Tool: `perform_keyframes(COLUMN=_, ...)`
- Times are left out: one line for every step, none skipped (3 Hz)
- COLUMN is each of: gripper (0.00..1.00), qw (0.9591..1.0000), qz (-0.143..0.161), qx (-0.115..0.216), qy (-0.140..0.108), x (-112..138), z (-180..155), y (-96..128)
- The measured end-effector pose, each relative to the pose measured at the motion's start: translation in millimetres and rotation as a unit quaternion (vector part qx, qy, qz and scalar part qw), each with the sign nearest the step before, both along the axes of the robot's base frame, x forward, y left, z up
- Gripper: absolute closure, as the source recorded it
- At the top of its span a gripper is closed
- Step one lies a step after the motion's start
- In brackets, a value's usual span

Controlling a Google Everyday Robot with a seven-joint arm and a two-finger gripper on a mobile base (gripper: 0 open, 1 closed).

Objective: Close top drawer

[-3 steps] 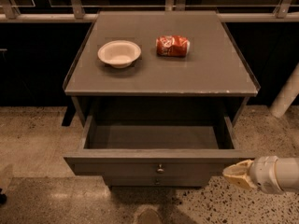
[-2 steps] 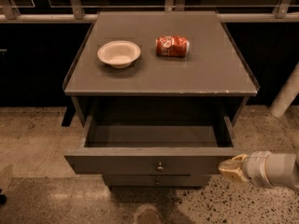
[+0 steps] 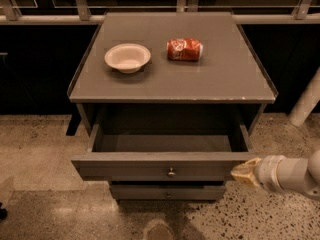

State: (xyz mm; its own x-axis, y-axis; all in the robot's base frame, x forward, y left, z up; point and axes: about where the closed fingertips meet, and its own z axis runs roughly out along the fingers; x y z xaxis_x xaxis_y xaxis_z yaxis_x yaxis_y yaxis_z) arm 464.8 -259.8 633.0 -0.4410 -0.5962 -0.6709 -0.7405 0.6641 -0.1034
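The top drawer of the grey cabinet stands pulled out wide. Its inside looks empty, and a small round metal knob sits at the centre of its flat front. My gripper comes in from the right on a white arm. Its tan tip is at the right end of the drawer front, touching or almost touching it. A narrower drawer below is shut.
A white bowl and a crushed red can lie on the cabinet top. A rail and dark panels run behind the cabinet. A white post stands at the right. Speckled floor surrounds the cabinet.
My gripper has moved toward the cabinet, staying at the right end of the drawer front. The drawer is a little less far out.
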Motion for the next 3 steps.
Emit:
perform_keyframes(gripper=1.00, qw=1.0000, qz=0.000, qx=0.000, qy=0.000, x=-1, z=0, y=0)
perform_keyframes(gripper=1.00, qw=0.9996, qz=-0.001, qx=-0.025, qy=-0.016, x=30, z=-4, y=3)
perform_keyframes(gripper=1.00, qw=0.9996, qz=-0.001, qx=-0.025, qy=-0.016, x=29, z=-5, y=3)
